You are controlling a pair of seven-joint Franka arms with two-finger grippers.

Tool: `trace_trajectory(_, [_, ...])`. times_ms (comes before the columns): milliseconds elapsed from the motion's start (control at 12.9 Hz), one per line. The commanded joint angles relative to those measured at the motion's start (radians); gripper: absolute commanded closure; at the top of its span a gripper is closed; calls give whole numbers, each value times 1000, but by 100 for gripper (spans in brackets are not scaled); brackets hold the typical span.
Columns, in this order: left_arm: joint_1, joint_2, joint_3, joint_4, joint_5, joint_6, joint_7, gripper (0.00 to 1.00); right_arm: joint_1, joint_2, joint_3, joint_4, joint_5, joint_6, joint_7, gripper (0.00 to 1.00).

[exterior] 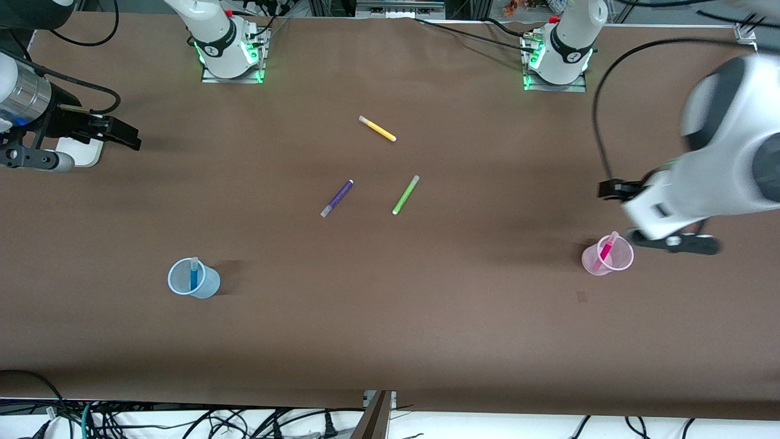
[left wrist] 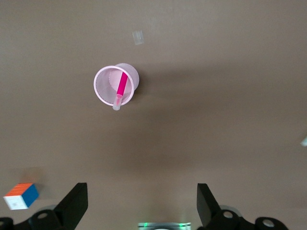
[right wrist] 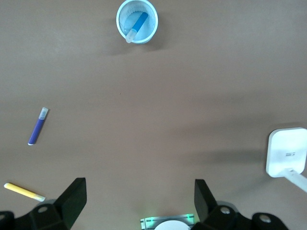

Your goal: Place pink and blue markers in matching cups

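Observation:
The pale pink cup stands upright toward the left arm's end of the table, with the pink marker leaning inside it, cap up. Both show in the left wrist view, cup and marker. The pale blue cup stands toward the right arm's end and holds the blue marker. The right wrist view shows that cup and marker. My left gripper is open and empty, up over the table beside the pink cup. My right gripper is open and empty at the right arm's end.
A yellow pen, a purple pen and a green pen lie loose mid-table. A flat white object lies under the right arm. A colour cube lies near the left gripper. A small tape scrap lies nearer the camera than the pink cup.

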State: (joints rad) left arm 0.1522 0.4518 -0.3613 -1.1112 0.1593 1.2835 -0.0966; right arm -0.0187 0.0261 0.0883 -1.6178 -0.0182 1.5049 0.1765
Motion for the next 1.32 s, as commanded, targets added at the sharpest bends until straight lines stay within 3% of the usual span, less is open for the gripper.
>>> trace_trajectory(0, [30,-126,37,-92,-89,95,-5,0,63,-25,-53,-4,-25,5,-26,1])
trace_trajectory(155, [-93,-346,247,-400,-133,341,-9,0,63,-34,-53,-4,-11,-2,-23,1])
trace_trajectory(233, [-121,-428,302,-512,-170,425,0,0,63,-34,-52,-4,-9,0,-23,1])
trace_trajectory(310, [-125,-464,308,-557,-176,441,0,0,63,-29,-45,-4,-9,0,-16,1])
trace_trajectory(1240, [-143,-450,302,-552,-133,346,0,0,66,6,-36,44,-5,-18,-22,1])
